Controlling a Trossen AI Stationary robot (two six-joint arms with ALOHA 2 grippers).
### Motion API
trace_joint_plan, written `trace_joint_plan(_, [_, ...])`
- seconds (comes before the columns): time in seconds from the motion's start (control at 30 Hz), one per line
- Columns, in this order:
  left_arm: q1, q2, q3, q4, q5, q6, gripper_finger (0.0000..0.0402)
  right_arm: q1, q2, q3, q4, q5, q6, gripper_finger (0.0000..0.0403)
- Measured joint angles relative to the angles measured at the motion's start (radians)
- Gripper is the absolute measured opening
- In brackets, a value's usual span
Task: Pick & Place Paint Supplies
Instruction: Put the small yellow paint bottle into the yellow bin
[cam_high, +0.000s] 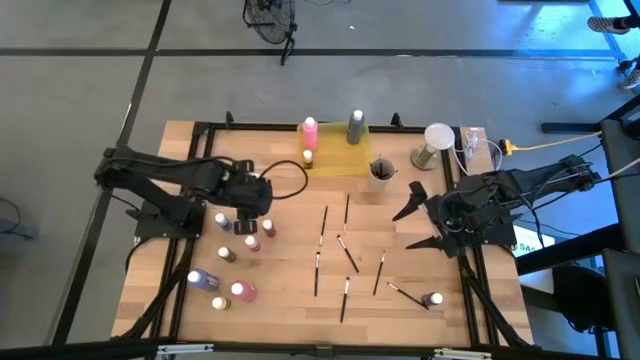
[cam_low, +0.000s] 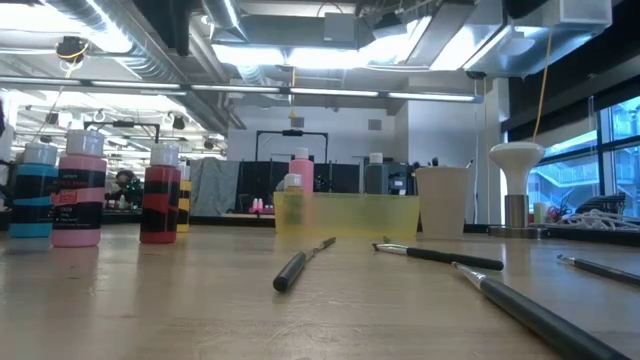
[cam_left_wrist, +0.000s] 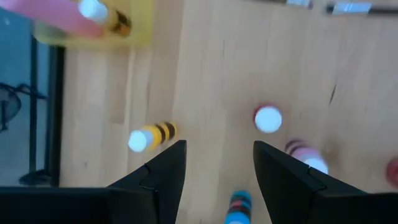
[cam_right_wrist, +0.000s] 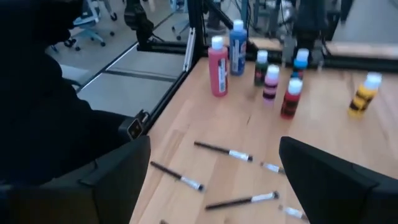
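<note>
Room: you have grey concrete floor (cam_high: 80, 100) around the counter | bright ceiling strip lights (cam_low: 280, 52) overhead | blue-lit windows (cam_low: 620, 150) beside you

Small paint bottles (cam_high: 238, 292) are standing upright in a loose cluster at table left; thin dark brushes (cam_high: 321, 228) are lying scattered mid-table.

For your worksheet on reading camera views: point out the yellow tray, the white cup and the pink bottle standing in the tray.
yellow tray (cam_high: 338, 160), high view, bare floor of the tray.
white cup (cam_low: 442, 200), low view, middle of its side wall.
pink bottle (cam_high: 309, 134), high view, its body.
</note>
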Motion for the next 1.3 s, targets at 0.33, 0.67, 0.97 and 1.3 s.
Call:
trace_joint_plan(0.33, [0.264,0.022,-0.017,-0.028,0.087,0.141,0.0182,-0.002,0.061,0.000,0.020,0.003,-0.035,0.0359])
trace_joint_plan(0.67, [0.583,0.022,-0.020,0.034,0.262,0.191,0.0182,-0.002,0.104,0.000,0.019,0.001,-0.020,0.0359])
trace_joint_plan(0.97, [0.643,0.033,-0.244,0.159,0.361,-0.037,0.0182,-0.002,0.125,0.000,0.018,0.000,-0.028,0.0359])
trace_joint_plan(1.3, [0.644,0.033,-0.339,0.265,0.390,-0.023,0.0182,-0.003,0.125,0.000,0.021,0.038,-0.061,0.0359])
